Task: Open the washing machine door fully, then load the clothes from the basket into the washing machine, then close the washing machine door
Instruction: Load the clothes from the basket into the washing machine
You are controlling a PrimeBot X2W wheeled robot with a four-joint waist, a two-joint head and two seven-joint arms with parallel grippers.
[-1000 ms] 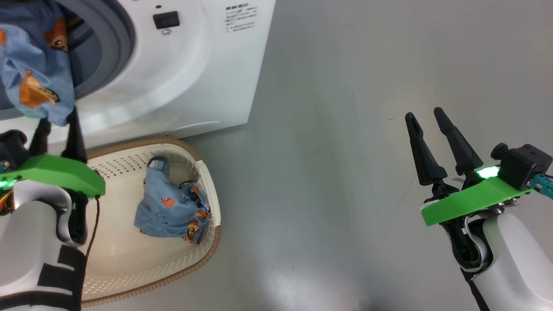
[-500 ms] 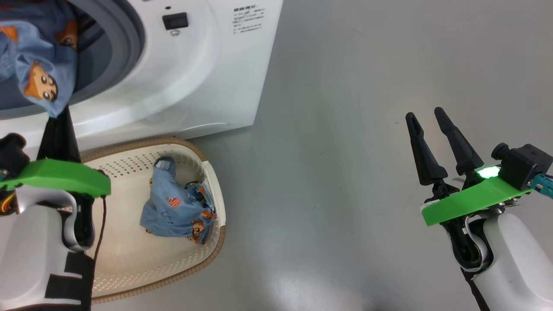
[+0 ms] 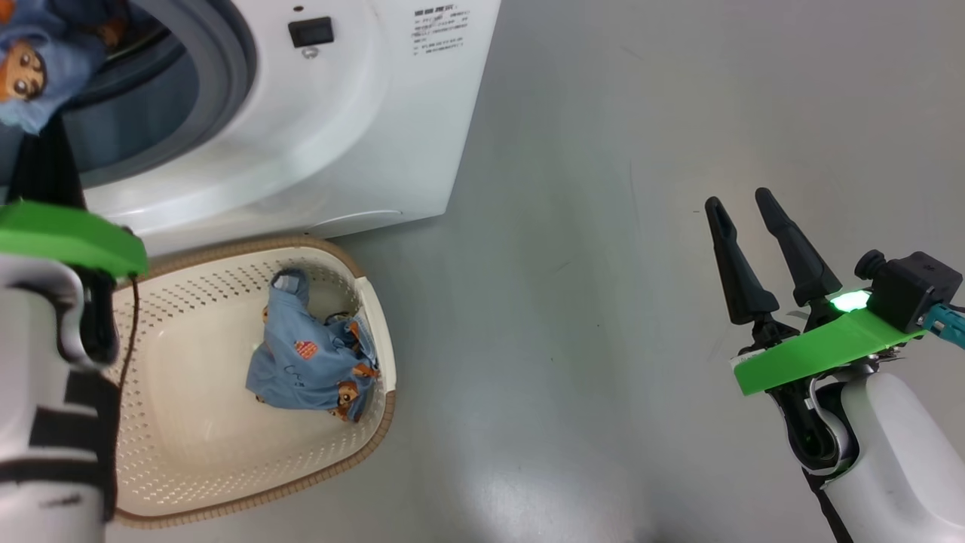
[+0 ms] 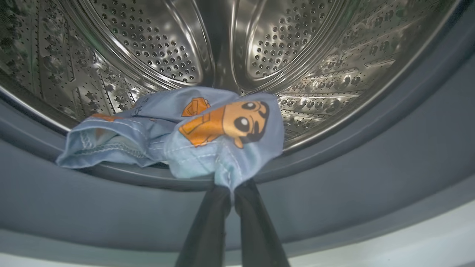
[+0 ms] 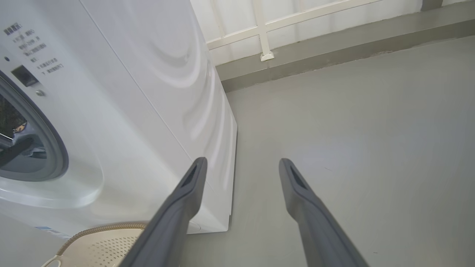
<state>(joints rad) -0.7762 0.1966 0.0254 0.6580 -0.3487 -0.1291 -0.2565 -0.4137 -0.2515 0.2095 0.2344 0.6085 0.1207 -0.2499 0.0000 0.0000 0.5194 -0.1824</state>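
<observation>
Up close at the washer's mouth, the left claw point(image 4: 231, 190) has its two dark fingers pressed together on a corner of a light-blue bear-print garment point(image 4: 207, 137). The cloth fans out from the fingertips and lies draped over the inner lip of the grey-blue rubber seal point(image 4: 371, 167), with its far edge reaching into the perforated steel drum point(image 4: 297, 55). An orange-brown cartoon bear faces the wrist camera.

From the head camera, the white washing machine point(image 3: 362, 136) fills the upper left, its round opening uncovered. Just in front of it on the grey floor point(image 3: 603, 302) sits the cream basket point(image 3: 188, 467) with its brown woven-look rim, touching or nearly touching the machine's base. A second garment point(image 3: 313, 369), also blue with bears and a small red patch, lies crumpled against the basket's right wall.

Well to the right, away from both basket and machine, the right claw point(image 3: 739, 197) hangs over bare floor with its fingers spread wide and nothing between them. Its wrist camera looks past the machine's side panel toward a white railing point(image 5: 259, 29) along the far wall.
</observation>
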